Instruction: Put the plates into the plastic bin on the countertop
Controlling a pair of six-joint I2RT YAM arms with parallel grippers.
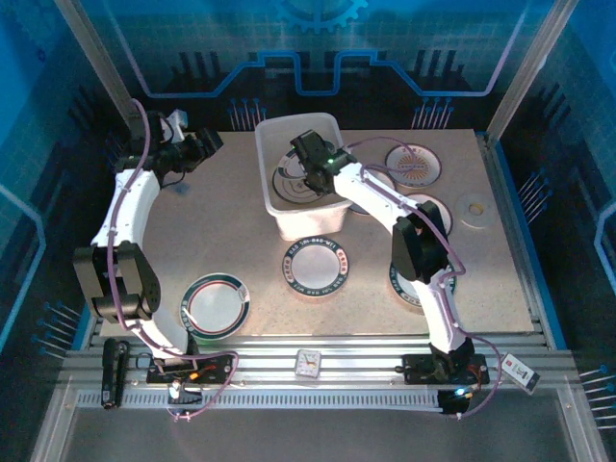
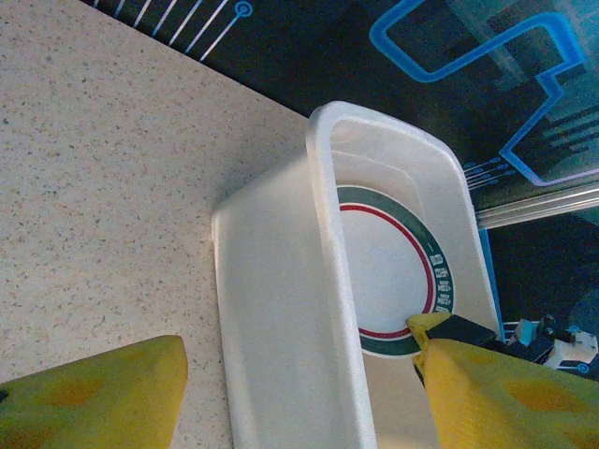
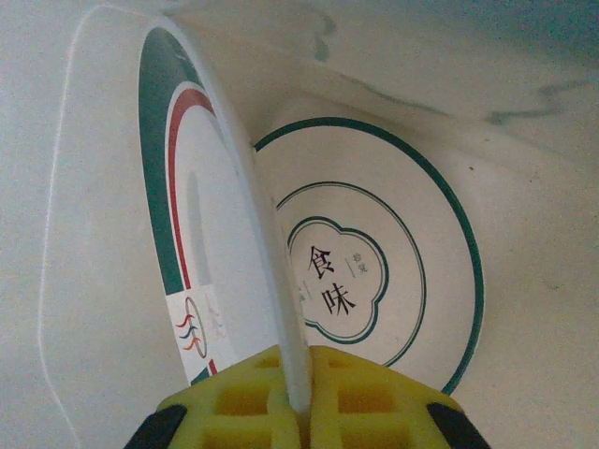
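The plastic bin (image 1: 298, 130) stands at the back middle of the countertop (image 1: 221, 231). My right gripper (image 1: 308, 178) reaches down into it, shut on the rim of a green-and-red-banded plate (image 3: 201, 215) held on edge. The right gripper (image 3: 299, 412) pinches that rim between yellow pads. Beneath, a plate with a green cloud motif (image 3: 374, 271) lies flat in the bin. My left gripper (image 1: 204, 146) hovers left of the bin, open and holding nothing. In the left wrist view the bin (image 2: 281, 309) shows between my fingers (image 2: 94, 393), with the banded plate (image 2: 388, 262) inside.
On the countertop lie two dark-rimmed plates (image 1: 316, 265) (image 1: 217, 305) near the front. An orange sunburst plate (image 1: 414, 164) lies at the back right, and another plate (image 1: 428, 207) sits partly under the right arm. A small pale disc (image 1: 474, 207) lies by the right edge.
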